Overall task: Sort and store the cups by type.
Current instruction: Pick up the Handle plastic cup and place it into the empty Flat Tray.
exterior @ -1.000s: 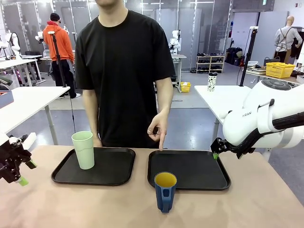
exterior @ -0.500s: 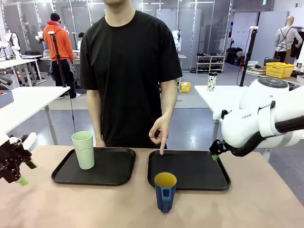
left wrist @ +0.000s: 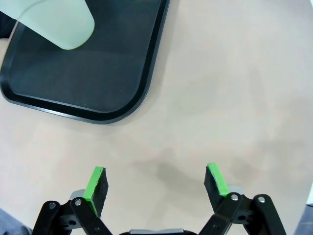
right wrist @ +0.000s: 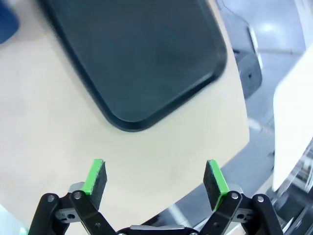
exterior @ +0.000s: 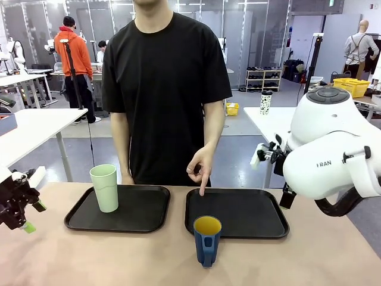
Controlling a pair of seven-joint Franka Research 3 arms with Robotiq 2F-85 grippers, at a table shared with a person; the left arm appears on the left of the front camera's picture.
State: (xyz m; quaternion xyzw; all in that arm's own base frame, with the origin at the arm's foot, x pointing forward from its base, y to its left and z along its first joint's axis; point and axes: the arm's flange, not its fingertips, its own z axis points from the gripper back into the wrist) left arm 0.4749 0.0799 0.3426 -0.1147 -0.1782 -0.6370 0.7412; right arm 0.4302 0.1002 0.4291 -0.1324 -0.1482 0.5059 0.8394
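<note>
Tabletop (exterior: 119,256) from the front: green tumbler (exterior: 105,187) on the left tray (exterior: 143,208), blue mug (exterior: 207,240) off-tray at six o'clock of the right tray (exterior: 250,214), hand (exterior: 201,168) pointing into it. Left wrist: left gripper (left wrist: 156,178) wide, empty. Right wrist: right gripper (right wrist: 155,176) wide, empty; blue mug at ten o'clock, likely the next grasp.

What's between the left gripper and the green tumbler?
Left wrist view: bare table, then the rim and floor of the black tray, between the open left gripper and the green tumbler standing on it.

Workshop interior: glossy grey floor (exterior: 244,156), white side tables (exterior: 30,128) at either hand, glass partitions (exterior: 238,30), low shelf (exterior: 263,79), yellow crate (exterior: 350,87).
</note>
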